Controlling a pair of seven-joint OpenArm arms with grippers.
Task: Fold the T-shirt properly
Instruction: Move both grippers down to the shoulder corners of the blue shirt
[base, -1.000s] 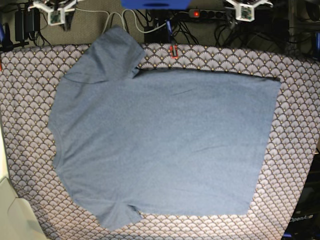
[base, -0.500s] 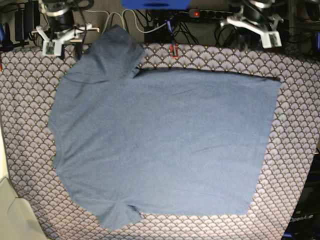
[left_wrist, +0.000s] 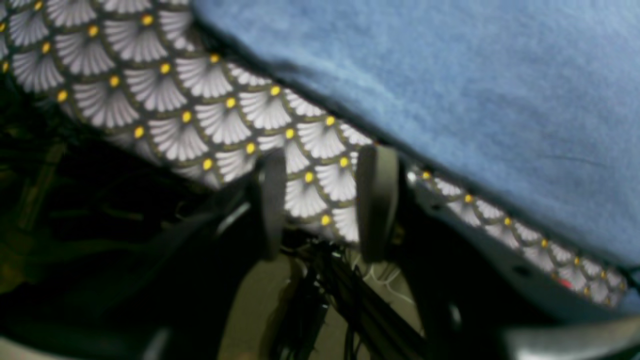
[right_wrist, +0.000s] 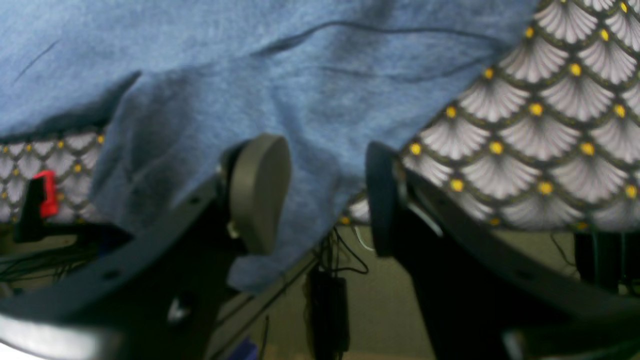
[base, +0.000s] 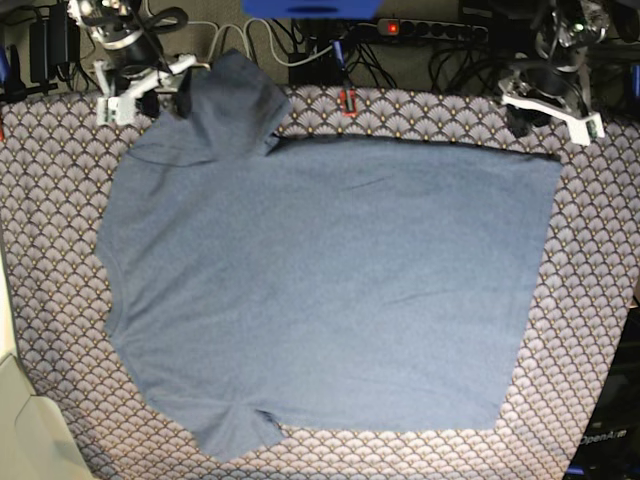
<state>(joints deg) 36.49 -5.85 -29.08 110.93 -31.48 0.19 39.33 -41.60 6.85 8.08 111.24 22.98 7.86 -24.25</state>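
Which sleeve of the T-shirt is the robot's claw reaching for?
The far sleeve, the one hanging off the back edge of the patterned cloth. The open right gripper is at its edge. The near sleeve has no gripper nearby.

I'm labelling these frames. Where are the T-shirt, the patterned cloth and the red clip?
T-shirt (base: 330, 290), base view, middle of its body.
Patterned cloth (base: 590, 300), base view, bare stretch beside the hem.
Red clip (base: 347, 102), base view, its red body at the table's far edge.
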